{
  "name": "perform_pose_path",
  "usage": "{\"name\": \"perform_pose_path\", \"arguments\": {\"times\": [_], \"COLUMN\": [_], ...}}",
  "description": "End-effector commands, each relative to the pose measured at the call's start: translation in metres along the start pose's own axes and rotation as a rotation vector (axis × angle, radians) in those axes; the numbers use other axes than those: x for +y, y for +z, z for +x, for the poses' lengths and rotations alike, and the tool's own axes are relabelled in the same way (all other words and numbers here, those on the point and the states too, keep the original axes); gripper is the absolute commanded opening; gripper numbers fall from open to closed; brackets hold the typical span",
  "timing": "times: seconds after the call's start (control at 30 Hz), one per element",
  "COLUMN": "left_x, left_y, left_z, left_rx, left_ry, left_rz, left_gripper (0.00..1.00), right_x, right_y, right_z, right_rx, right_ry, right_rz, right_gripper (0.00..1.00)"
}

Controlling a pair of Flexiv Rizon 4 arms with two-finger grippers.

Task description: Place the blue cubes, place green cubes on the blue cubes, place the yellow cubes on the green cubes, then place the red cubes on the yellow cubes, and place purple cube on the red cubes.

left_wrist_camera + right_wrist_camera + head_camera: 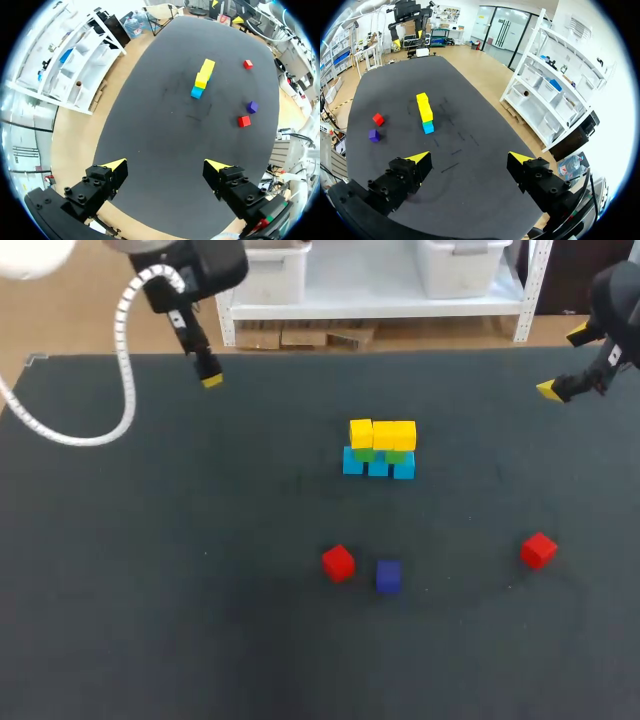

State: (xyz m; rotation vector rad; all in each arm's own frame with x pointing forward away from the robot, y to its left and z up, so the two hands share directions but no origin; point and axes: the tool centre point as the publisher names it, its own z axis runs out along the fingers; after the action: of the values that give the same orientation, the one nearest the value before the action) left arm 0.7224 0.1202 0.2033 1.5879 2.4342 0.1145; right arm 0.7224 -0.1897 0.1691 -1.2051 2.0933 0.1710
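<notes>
The lower three layers of the stack are built, so the step in hand looks to be the red layer. Around the middle of the table [120, 540], somewhat toward its far edge, a row of blue cubes [378, 467] sits on the surface. The green cubes [395, 455] rest on top of them and the yellow cubes [384, 434] form a row on top of those. Nothing red or purple is on the stack. One red cube [338, 563] lies loose on the table, nearer the front edge than the stack. The purple cube [388, 576] lies just beside it on the right, and the two do not seem to touch. The other red cube [538, 550] lies well apart from both, toward the right edge. The left gripper [165, 167] hangs over the far edge near the left corner, its fingers spread wide and holding nothing. The right gripper [469, 159] hangs by the far right corner, also spread and empty. Neither is near any cube. The next move probably calls for one arm to come down over a red cube with its fingers either side of it. The right arm is better placed for the cube near the right edge. Taking the other red cube calls for care, so that the purple neighbour is not nudged. Setting a red cube squarely on the yellow row will need a gentle release, because the stack is narrow and could be knocked out of line.
</notes>
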Motion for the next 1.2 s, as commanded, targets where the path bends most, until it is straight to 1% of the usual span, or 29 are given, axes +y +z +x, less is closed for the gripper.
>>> {"name": "perform_pose_path", "arguments": {"times": [0.03, 0.2, 0.3, 0.47, 0.63, 0.77, 0.87, 1.03, 1.1, 1.2], "left_x": [-0.005, 0.0, 0.003, 0.004, 0.003, 0.002, 0.006, 0.009, 0.009, 0.009], "left_y": [-0.012, -0.024, -0.029, -0.033, -0.032, -0.033, -0.034, -0.036, -0.037, -0.037], "left_z": [0.031, 0.051, 0.057, 0.061, 0.061, 0.059, 0.059, 0.058, 0.057, 0.057], "left_rx": [-0.196, -0.266, -0.306, -0.374, -0.428, -0.44, -0.446, -0.446, -0.448, -0.448], "left_ry": [-0.028, -0.077, -0.095, -0.113, -0.11, -0.098, -0.092, -0.074, -0.053, -0.053], "left_rz": [-0.085, -0.161, -0.182, -0.185, -0.161, -0.159, -0.159, -0.154, -0.146, -0.146], "left_gripper": [1.0, 1.0, 1.0, 1.0, 1.0, 1.0, 1.0, 1.0, 1.0, 1.0], "right_x": [-0.001, -0.001, -0.001, -0.001, -0.001, -0.001, -0.001, -0.001, -0.001, -0.001], "right_y": [0.0, 0.0, 0.0, 0.0, 0.0, 0.0, 0.0, 0.0, 0.0, 0.0], "right_z": [0.001, 0.001, 0.001, 0.001, 0.001, 0.001, 0.001, 0.001, 0.001, 0.001], "right_rx": [-0.003, -0.003, -0.003, -0.003, -0.003, -0.003, -0.003, -0.003, -0.003, -0.003], "right_ry": [-0.001, -0.001, -0.001, -0.001, -0.001, -0.001, -0.001, -0.001, -0.001, -0.001], "right_rz": [-0.006, -0.006, -0.006, -0.006, -0.006, -0.006, -0.006, -0.006, -0.006, -0.006], "right_gripper": [1.0, 1.0, 1.0, 1.0, 1.0, 1.0, 1.0, 1.0, 1.0, 1.0]}}
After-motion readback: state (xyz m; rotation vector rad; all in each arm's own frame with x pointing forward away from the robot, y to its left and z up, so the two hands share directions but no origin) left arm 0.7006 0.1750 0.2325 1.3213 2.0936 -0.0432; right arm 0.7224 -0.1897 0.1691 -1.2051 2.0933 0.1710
